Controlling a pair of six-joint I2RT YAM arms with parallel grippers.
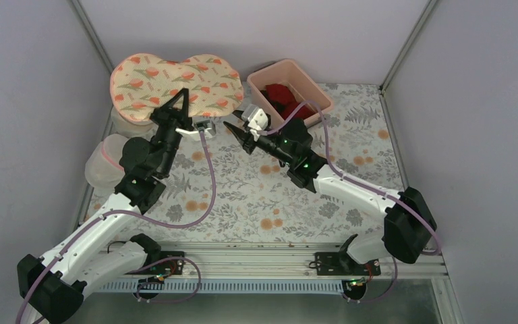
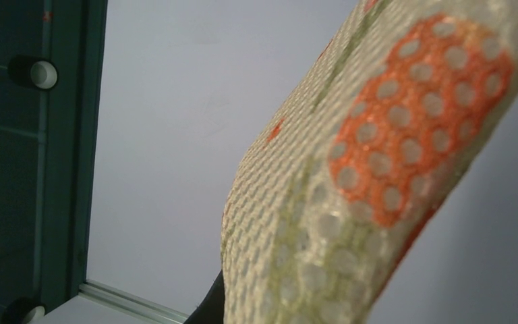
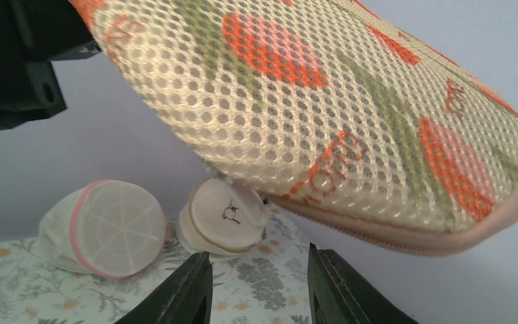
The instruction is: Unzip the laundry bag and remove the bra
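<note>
The cream laundry bag (image 1: 175, 84) with its orange-red flower print is held up off the table at the far left. My left gripper (image 1: 183, 94) pinches its near edge, fingertips together. In the left wrist view the bag's mesh (image 2: 378, 175) covers much of the right side and only one dark fingertip (image 2: 209, 304) shows. My right gripper (image 1: 233, 128) is open and empty, just right of the bag. In the right wrist view its fingers (image 3: 260, 287) sit below the bag (image 3: 324, 115) and its closed pink zip trim (image 3: 405, 236). The bra is hidden.
A pink bin (image 1: 280, 65) with red garments (image 1: 284, 94) stands at the back, right of the bag. A white mesh dome bag with a pink rim (image 1: 104, 162) (image 3: 104, 229) and a round beige bag (image 3: 226, 216) lie at the left, by the wall.
</note>
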